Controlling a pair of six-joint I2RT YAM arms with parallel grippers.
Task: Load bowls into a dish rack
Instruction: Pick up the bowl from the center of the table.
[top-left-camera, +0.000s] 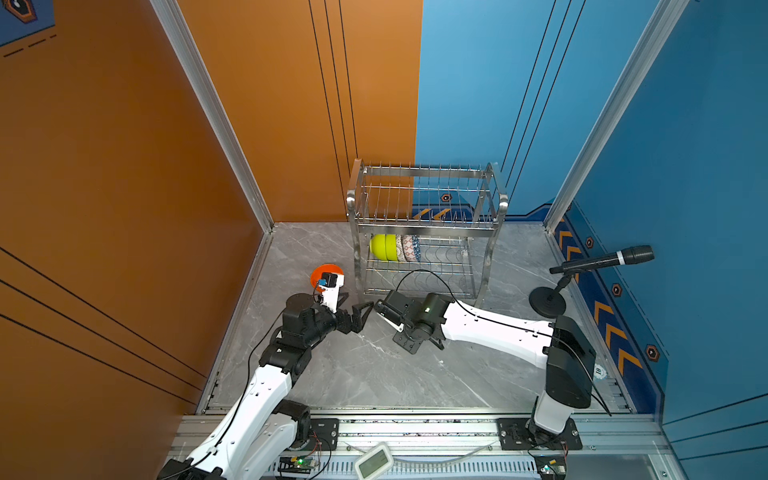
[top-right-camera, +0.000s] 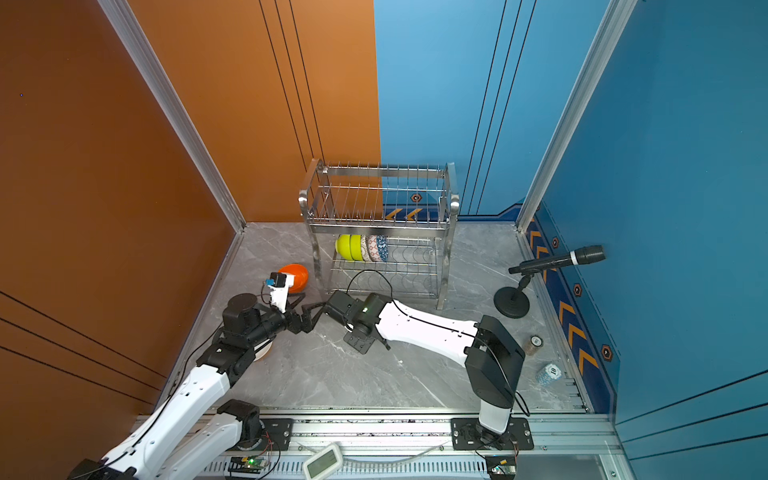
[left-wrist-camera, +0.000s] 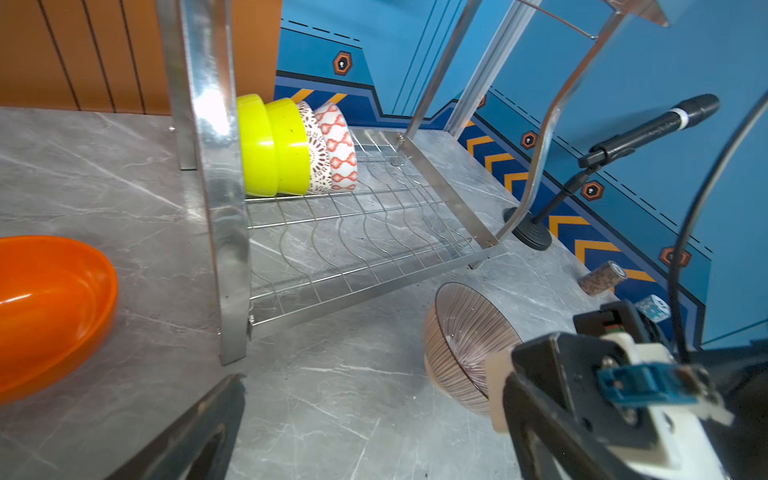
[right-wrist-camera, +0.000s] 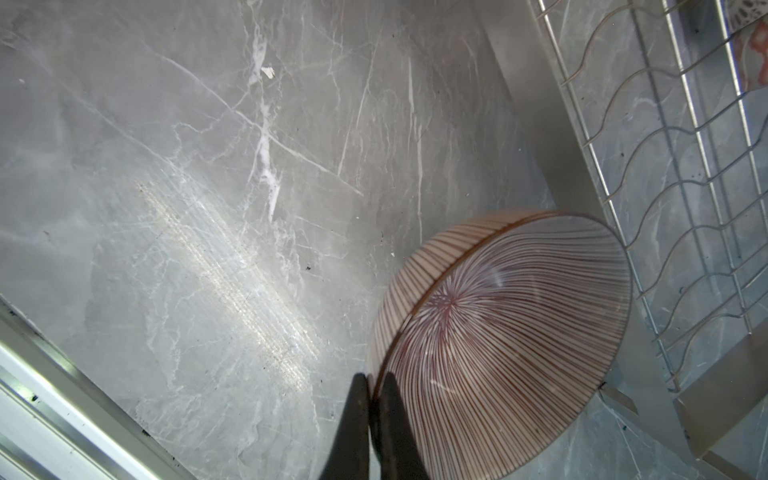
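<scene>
Four bowls on edge in dish rack, orange bowl beside, striped bowl tilted

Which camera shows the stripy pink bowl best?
The right wrist view: the stripy bowl looks big, stripes sharp, rim pinched between the fingers. The left wrist view shows it smaller, partly behind the right gripper. In both top views the right arm hides it.

Robot test cell in a lab, not a real kitchen: aluminium extrusion frame, printed orange wall panel and blue wall panel, marble-look tabletop, left arm and right arm bolted to a slotted rail, bare circuit board, microphone on a stand.
</scene>
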